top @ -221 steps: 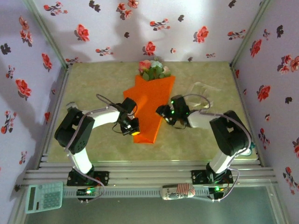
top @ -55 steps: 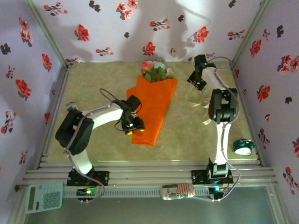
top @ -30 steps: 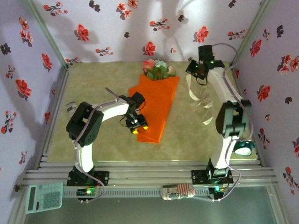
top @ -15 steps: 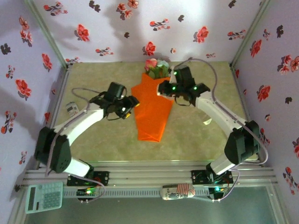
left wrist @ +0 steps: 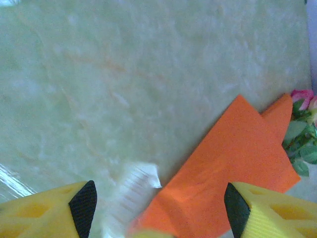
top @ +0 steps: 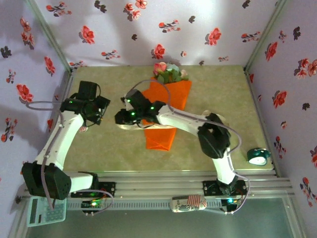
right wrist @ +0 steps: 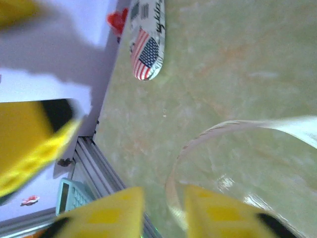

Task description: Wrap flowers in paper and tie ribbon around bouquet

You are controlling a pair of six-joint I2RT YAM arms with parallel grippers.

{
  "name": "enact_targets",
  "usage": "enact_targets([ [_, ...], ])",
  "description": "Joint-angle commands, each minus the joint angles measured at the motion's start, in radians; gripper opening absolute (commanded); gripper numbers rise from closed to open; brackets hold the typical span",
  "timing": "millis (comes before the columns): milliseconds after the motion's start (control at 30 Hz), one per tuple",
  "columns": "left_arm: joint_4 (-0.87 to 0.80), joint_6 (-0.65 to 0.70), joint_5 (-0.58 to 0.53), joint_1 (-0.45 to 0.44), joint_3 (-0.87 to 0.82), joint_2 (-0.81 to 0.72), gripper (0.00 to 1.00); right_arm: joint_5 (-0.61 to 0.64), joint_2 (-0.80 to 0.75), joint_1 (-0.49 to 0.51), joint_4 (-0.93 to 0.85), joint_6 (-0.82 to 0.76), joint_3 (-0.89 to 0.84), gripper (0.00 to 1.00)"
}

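The bouquet (top: 163, 114) lies in the middle of the table, an orange paper (left wrist: 237, 163) cone with the flowers (top: 168, 74) at its far, wide end. My right arm reaches leftward across it, and the right gripper (top: 122, 119) is just left of the cone. The right gripper (right wrist: 163, 213) has its jaws a little apart, and a sheer loop of ribbon (right wrist: 223, 129) runs down into the gap beside one finger. The left gripper (top: 94, 110) hangs further left, away from the cone. This left gripper (left wrist: 158, 206) is wide open, above a loose ribbon end (left wrist: 133, 188) at the paper's edge.
A flag-printed oval case (right wrist: 146, 49) lies by the left wall. A teal round object (top: 257, 156) sits at the right front of the table. A calculator (top: 52, 210) rests beyond the front rail. Patterned walls (top: 29, 74) close in three sides.
The right arm swept from the far right corner leftward over the bouquet, and its jaws have parted. The left arm pulled back from the cone to the left and opened wider.
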Motion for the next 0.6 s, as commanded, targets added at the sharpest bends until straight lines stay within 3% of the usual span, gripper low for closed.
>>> enact_targets([
  [0, -0.156, 0.088, -0.076, 0.008, 0.053, 0.013, 0.72, 0.009, -0.001, -0.018, -0.121, 0.019, 0.066, 0.50],
  [67, -0.158, 0.071, -0.009, 0.006, 0.028, 0.019, 0.72, 0.054, -0.070, -0.045, -0.166, 0.008, 0.030, 0.58],
  [200, -0.109, -0.018, 0.085, -0.066, -0.047, 0.020, 0.72, 0.146, -0.234, -0.146, -0.250, 0.015, -0.106, 0.61],
  [367, 0.090, -0.252, 0.262, -0.270, -0.166, 0.108, 0.73, 0.259, -0.459, -0.377, -0.360, 0.075, -0.375, 0.61],
  [467, 0.250, -0.465, 0.270, -0.389, -0.236, 0.156, 0.73, 0.291, -0.552, -0.537, -0.405, 0.151, -0.503, 0.61],
  [567, 0.360, -0.600, 0.236, -0.421, -0.276, 0.218, 0.74, 0.370, -0.600, -0.677, -0.486, 0.180, -0.533, 0.61],
])
